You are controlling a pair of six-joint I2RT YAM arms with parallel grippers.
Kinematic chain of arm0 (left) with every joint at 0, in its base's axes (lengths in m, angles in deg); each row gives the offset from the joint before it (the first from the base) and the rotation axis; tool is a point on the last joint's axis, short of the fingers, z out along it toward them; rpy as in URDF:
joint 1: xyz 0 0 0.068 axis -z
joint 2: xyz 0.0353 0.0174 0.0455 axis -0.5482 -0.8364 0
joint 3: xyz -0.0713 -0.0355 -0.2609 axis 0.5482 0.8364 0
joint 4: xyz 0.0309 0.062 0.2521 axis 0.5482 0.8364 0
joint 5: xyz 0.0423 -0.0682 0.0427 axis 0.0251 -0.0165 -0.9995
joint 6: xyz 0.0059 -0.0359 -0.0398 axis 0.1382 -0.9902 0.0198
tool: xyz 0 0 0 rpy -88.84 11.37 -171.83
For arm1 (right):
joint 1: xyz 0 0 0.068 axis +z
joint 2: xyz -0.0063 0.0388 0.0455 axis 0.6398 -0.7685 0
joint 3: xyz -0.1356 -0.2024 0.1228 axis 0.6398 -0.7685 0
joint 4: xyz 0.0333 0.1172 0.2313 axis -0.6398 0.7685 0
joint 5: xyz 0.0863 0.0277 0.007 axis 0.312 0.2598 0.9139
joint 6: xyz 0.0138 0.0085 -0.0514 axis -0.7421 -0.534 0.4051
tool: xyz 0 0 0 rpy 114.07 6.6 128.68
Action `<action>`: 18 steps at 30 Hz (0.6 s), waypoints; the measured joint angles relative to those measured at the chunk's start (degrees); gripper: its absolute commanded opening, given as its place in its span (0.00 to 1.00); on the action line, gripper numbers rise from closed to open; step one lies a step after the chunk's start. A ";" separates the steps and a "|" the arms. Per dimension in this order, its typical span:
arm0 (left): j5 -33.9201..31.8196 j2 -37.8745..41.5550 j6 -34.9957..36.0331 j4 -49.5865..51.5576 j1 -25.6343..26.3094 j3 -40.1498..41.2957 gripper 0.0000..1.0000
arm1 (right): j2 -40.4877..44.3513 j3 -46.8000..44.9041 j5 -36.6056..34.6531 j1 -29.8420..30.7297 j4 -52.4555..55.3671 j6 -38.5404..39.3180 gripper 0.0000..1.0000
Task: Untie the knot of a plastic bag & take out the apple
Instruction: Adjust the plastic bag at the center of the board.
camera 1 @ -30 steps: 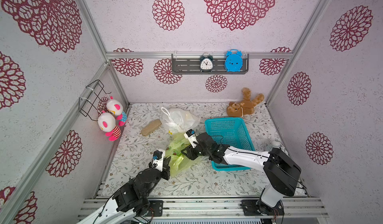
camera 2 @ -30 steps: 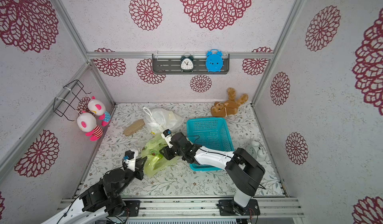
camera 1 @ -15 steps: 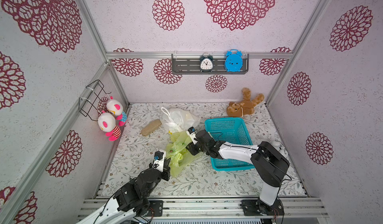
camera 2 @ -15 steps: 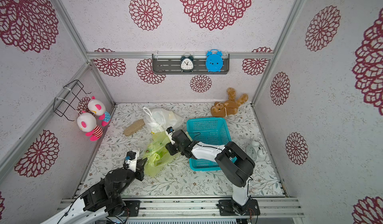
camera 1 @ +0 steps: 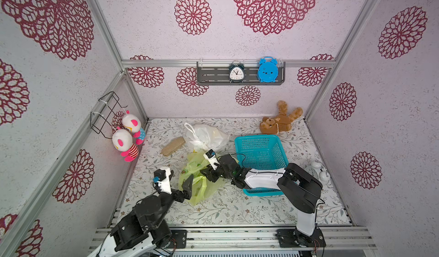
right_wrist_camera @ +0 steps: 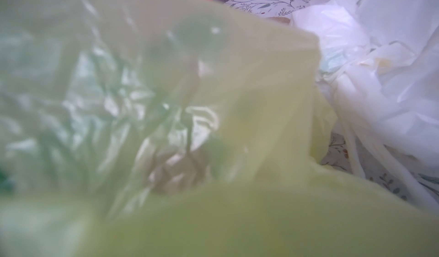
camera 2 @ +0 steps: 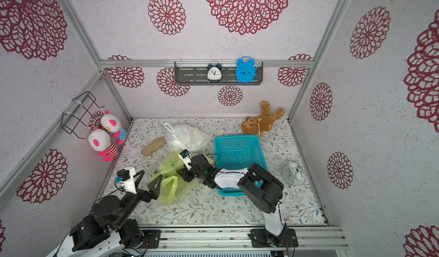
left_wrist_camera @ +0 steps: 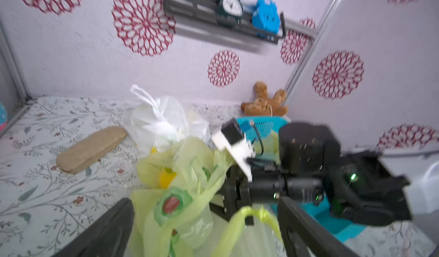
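A yellow-green plastic bag (camera 1: 202, 184) (camera 2: 171, 186) lies crumpled in the middle of the floral table in both top views. My left gripper (camera 1: 179, 178) (left_wrist_camera: 204, 201) is open, its wide jaws standing either side of the bag's near end, where a free handle loop (left_wrist_camera: 251, 211) rises between them. My right gripper (camera 1: 209, 172) (camera 2: 184, 173) is pushed into the bag's far side from the basket side. The bag's film fills the right wrist view and hides its jaws. The apple is hidden. A red patch ringed in green (left_wrist_camera: 171, 203) shows on the bag.
A white plastic bag (camera 1: 204, 137) lies just behind the green one, with a tan block (camera 1: 173, 146) to its left. A teal basket (camera 1: 261, 148) stands on the right under my right arm. A teddy bear (camera 1: 280, 122) and a white clock (camera 1: 318, 172) lie further right.
My left gripper has opened and let go of the bag's near end. My right gripper rose towards the white bag, then came back down into the green bag, which has slackened.
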 measured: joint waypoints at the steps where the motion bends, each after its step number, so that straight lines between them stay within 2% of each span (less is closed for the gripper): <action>1: -2.01 -1.29 -0.28 0.70 -0.02 -2.75 0.97 | -0.02 -0.26 0.02 0.00 -0.72 0.28 0.53; 4: -7.34 -10.88 -1.99 3.80 -0.46 -9.42 0.97 | -0.02 -1.68 -0.04 0.00 -4.28 0.42 0.52; 7: -6.43 -24.33 -3.10 6.23 -3.56 -13.35 0.98 | -0.02 -4.20 -0.31 0.00 -7.26 0.50 0.52; 10: 1.40 -32.44 -2.64 5.90 -9.73 -12.15 0.97 | -0.02 -6.32 -0.52 0.04 -8.92 0.79 0.52; 14: 12.46 -33.92 -1.95 5.75 -19.52 -8.90 0.97 | -0.02 -7.45 -0.59 0.00 -10.10 0.81 0.51; 18: 21.73 -38.21 -1.11 2.97 -25.38 -8.61 0.99 | -0.02 -8.15 -0.55 -0.09 -11.82 0.81 0.51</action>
